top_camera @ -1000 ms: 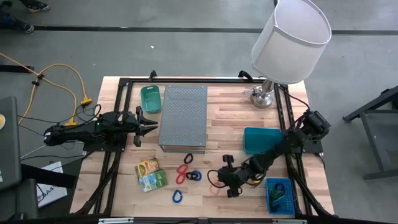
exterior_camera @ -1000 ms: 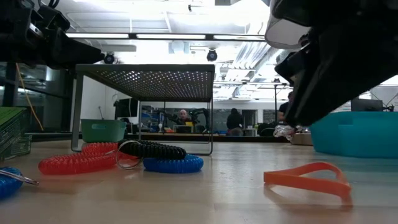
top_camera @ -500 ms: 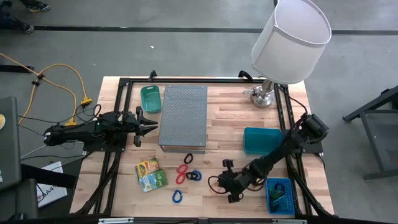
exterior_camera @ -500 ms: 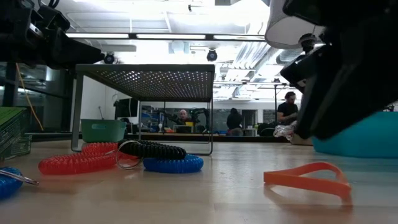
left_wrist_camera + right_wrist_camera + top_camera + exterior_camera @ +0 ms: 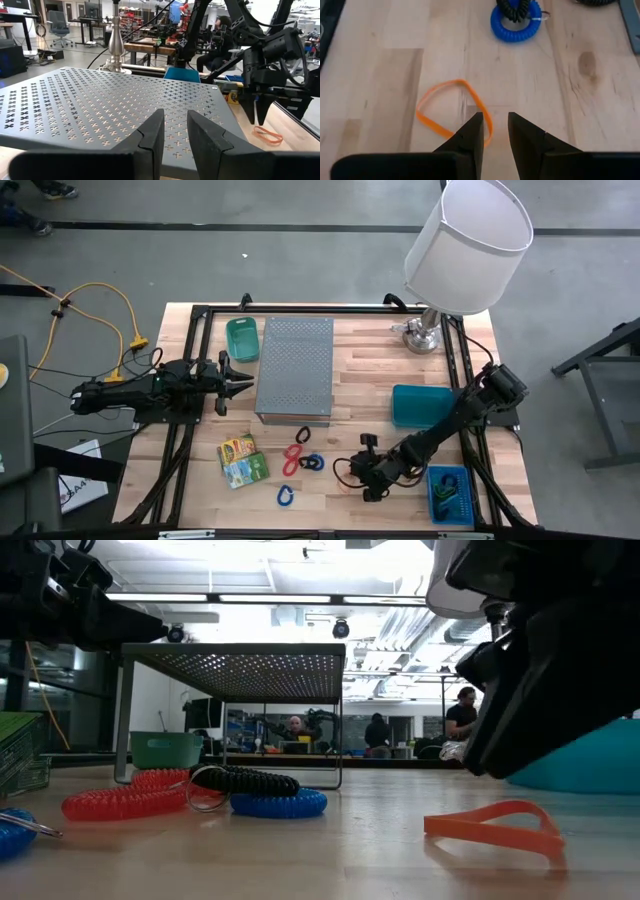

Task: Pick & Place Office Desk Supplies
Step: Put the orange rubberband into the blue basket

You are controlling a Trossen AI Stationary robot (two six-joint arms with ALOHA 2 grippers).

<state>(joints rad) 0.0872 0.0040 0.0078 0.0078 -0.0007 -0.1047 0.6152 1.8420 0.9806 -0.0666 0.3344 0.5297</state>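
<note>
Orange rubber band (image 5: 454,111) lies flat on the wooden table (image 5: 370,375), and the right gripper (image 5: 494,131) hangs right over its near edge, jaws a narrow gap apart, holding nothing. Just beyond sits a blue coil loop (image 5: 514,22) with a black coil (image 5: 245,780) on it. Left gripper (image 5: 175,131) waits beside the grey perforated stand (image 5: 294,367), jaws narrow, empty.
</note>
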